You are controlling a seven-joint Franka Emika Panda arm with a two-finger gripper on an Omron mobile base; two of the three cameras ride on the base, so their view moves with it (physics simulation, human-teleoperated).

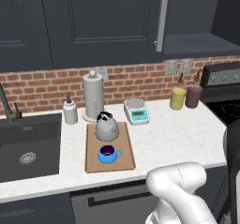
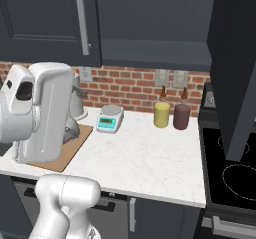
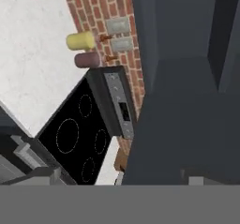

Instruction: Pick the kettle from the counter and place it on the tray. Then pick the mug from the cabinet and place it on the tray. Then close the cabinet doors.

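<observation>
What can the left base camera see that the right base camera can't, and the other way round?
Left base view alone: the sink, the soap dispenser beside it, and the blue mug sitting on the tray in front of the kettle.

Right base view alone: an open cabinet door swung out above the stove's burner rings.

Both: the kitchen scale, the yellow and dark red bottles, the brick wall and the white counter.

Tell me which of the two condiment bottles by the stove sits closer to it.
The dark maroon bottle; the yellow bottle stands on its far side, toward the scale.
</observation>
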